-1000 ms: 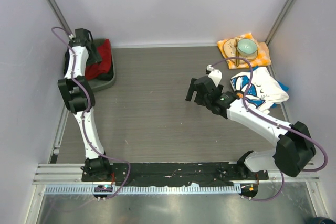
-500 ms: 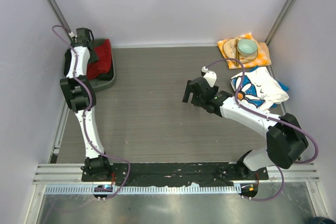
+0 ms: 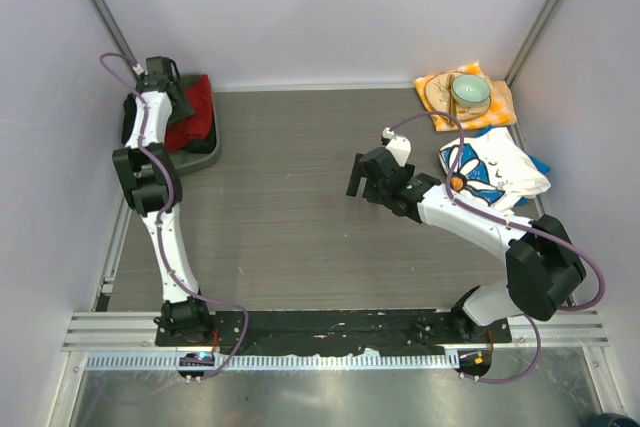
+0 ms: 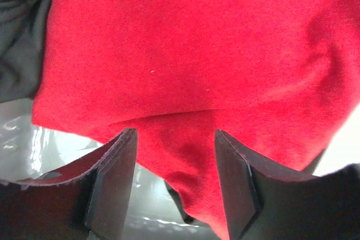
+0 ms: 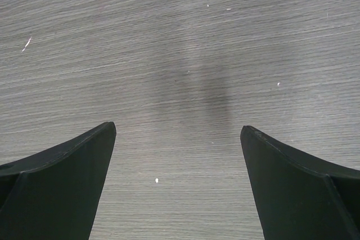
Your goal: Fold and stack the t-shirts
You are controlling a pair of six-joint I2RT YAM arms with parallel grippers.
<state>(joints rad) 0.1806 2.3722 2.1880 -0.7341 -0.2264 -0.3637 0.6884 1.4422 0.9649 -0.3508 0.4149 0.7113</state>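
The red t-shirt (image 3: 196, 113) lies crumpled in a grey bin (image 3: 207, 157) at the back left. My left gripper (image 3: 176, 95) hangs over it. In the left wrist view the red t-shirt (image 4: 197, 54) fills the frame and a fold of it droops between the jaws of the left gripper (image 4: 174, 133), which stand apart, with a gap showing beside the left finger (image 4: 115, 178). The white daisy-print t-shirt (image 3: 492, 169) lies bunched at the right, blue cloth (image 3: 541, 163) showing under it. My right gripper (image 3: 362, 183) hovers open over bare table (image 5: 180, 54), left of that shirt, with nothing in it.
An orange-yellow cloth (image 3: 497, 109) with a pale green bowl (image 3: 470, 93) on it sits at the back right corner. A dark grey cloth (image 4: 22, 21) lies beside the red one in the bin. Walls close in the table on three sides.
The left jaws have narrowed a little around the red fold. The right arm has drifted slightly left, its gripper still wide.
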